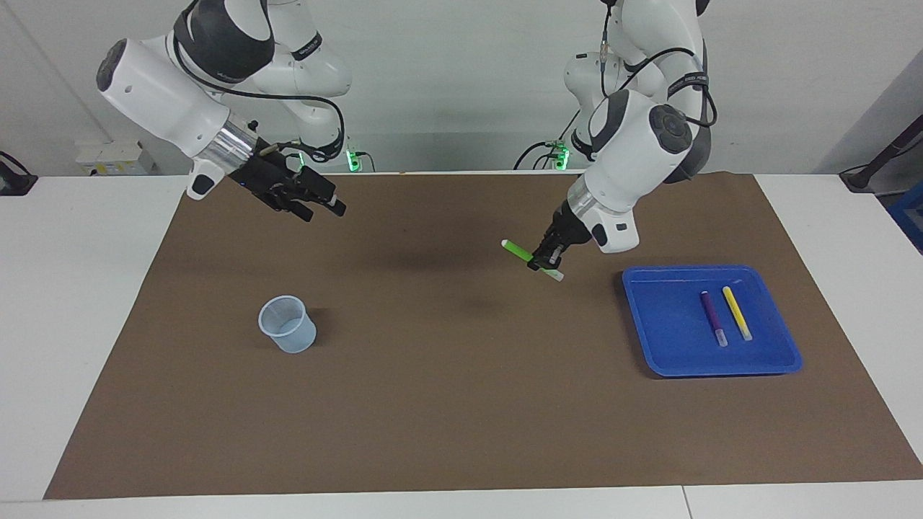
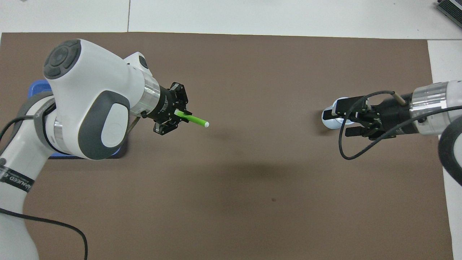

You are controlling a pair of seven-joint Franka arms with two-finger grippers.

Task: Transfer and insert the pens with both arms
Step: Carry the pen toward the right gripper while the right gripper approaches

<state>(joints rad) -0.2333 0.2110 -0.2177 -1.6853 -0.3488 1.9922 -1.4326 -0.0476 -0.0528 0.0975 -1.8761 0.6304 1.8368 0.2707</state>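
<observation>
My left gripper [image 1: 542, 258] pinches the green pen [image 1: 524, 254] in the air above the mat's middle. My right gripper [image 1: 317, 204] hangs open. Clamped off-centre, the pen could pivot or slip during handover.

A green pen [image 1: 530, 255] with a pale tip, purple pen [image 1: 713, 318] and yellow pen [image 1: 737, 313] are seen; the tray [image 1: 670, 353] is blue, the mat [image 1: 461, 404] brown, the cup [image 1: 287, 324] seemingly translucent bluish.

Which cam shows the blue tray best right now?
Facing view: the whole blue tray shows, with the purple pen and yellow pen in it. Overhead, the left arm hides nearly all of it.
</observation>
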